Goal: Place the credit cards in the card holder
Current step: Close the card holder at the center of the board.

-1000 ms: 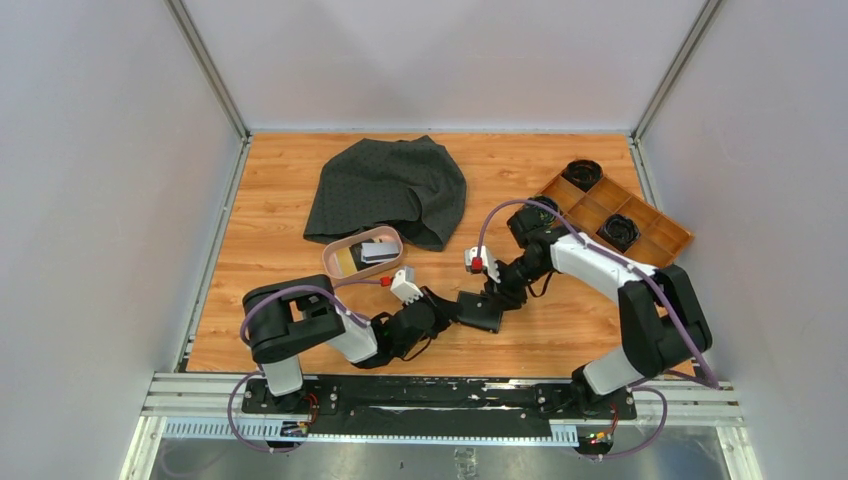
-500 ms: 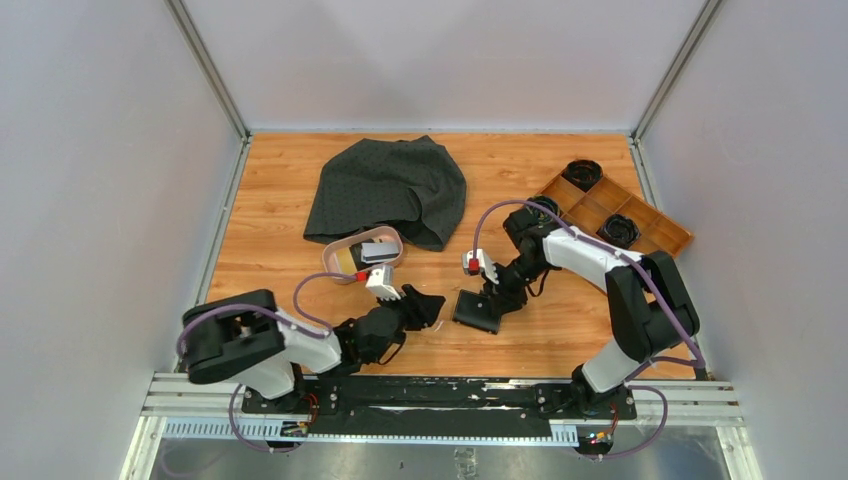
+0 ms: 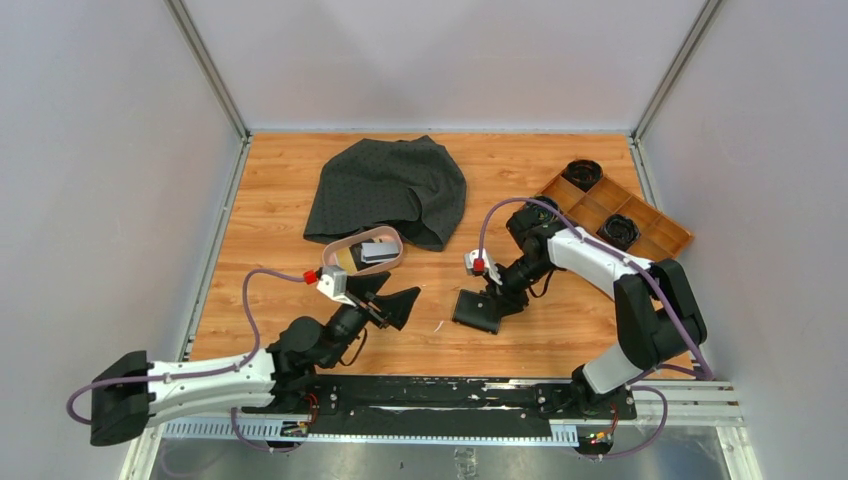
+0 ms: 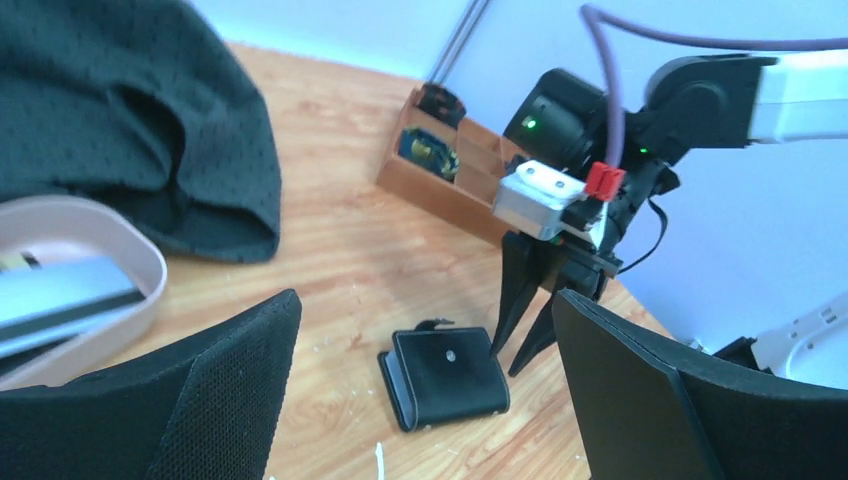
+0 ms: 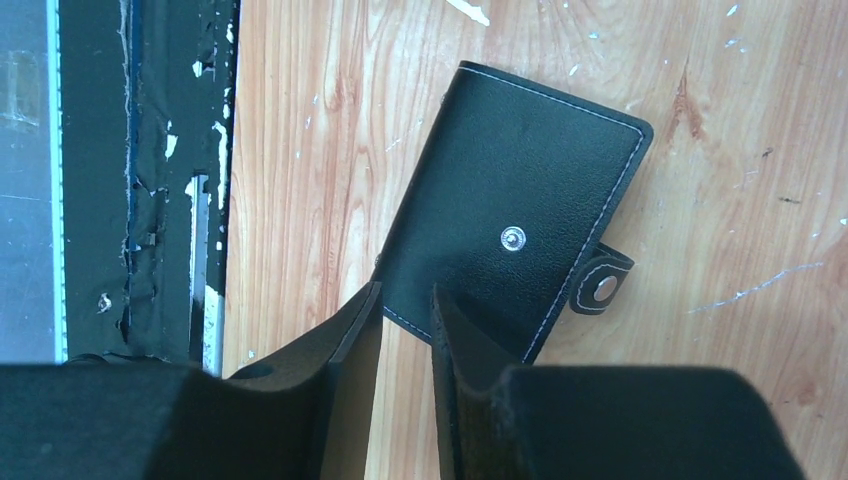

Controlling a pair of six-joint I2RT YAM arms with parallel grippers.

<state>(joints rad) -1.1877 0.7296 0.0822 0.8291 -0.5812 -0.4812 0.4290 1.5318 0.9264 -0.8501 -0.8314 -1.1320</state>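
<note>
The card holder (image 3: 478, 310) (image 4: 447, 375) (image 5: 515, 230) is a black wallet lying folded shut on the wooden table, snap side up, its strap loose. My left gripper (image 3: 398, 292) (image 4: 425, 300) hangs wide open and empty, to the holder's left and apart from it. My right gripper (image 3: 497, 298) (image 5: 405, 300) points down at the holder's right edge. Its jaws stand a narrow gap apart with only bare wood between them, the tips at the holder's stitched edge. The credit cards (image 3: 372, 251) (image 4: 60, 305) lie in the pink dish (image 3: 385, 235) (image 4: 135, 255).
A dark cloth (image 3: 390, 188) (image 4: 120, 110) is heaped at the back behind the dish. A wooden compartment tray (image 3: 655, 235) (image 4: 450, 170) with black round items sits at the right. The black mounting rail (image 5: 150, 150) runs along the table's near edge.
My left gripper has opened wide and drawn back to the left, away from the card holder. The holder now lies free on the table. The right gripper has stayed at its edge.
</note>
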